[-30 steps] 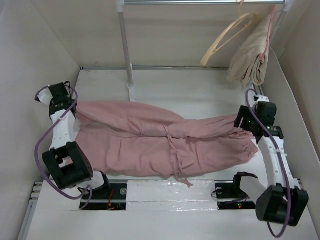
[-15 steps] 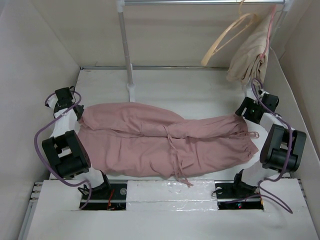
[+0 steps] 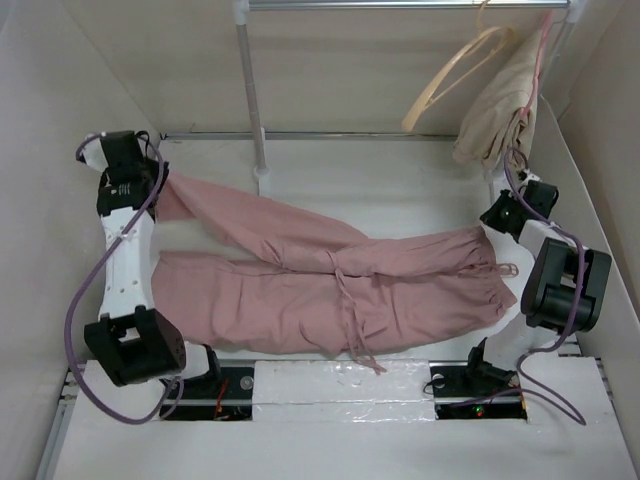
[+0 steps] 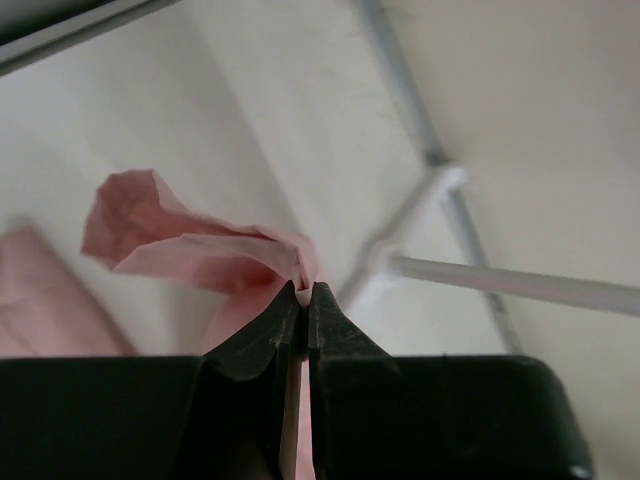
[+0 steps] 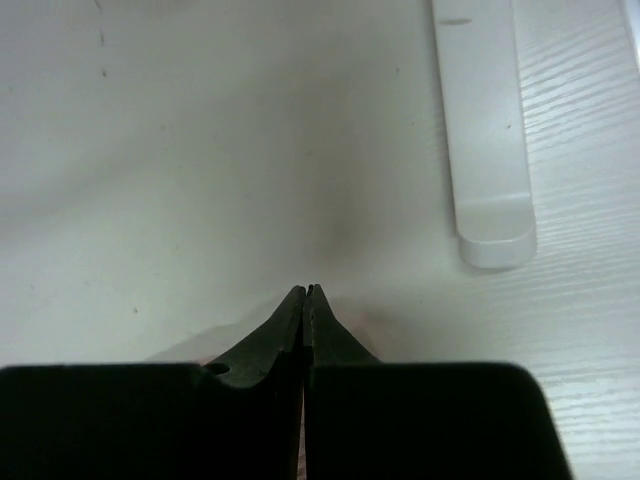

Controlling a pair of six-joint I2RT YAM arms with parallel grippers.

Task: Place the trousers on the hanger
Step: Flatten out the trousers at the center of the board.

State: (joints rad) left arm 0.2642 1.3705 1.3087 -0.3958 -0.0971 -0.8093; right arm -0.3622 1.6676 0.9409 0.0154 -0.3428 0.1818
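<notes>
The trousers [image 3: 330,290] lie spread across the table [image 3: 400,190] between the two arms, their drawstring [image 3: 352,330] trailing toward the arm bases. One leg lies flat. The other slants up from the cloth to the left tool [image 3: 157,183], which holds its end above the table.

In the left wrist view that tool [image 4: 303,292] has its fingers pressed together on a fold of the pink cloth, which bunches out just past its tips. Beyond it stand the grey upright post [image 4: 405,95] and its white foot.

The right tool [image 3: 497,214] sits just beside the gathered waist, at its far corner. In its own view the right tool [image 5: 305,292] is pinched narrow, tips meeting over bare white table – whether any cloth is caught between them cannot be told. A white flat bar [image 5: 485,130] lies ahead of it, to its right.

Farther off, above and beyond the right tool, the hanger [image 3: 450,72] hangs tilted from the rail [image 3: 400,5], close beside a beige garment [image 3: 495,115] – well apart from the trousers.
</notes>
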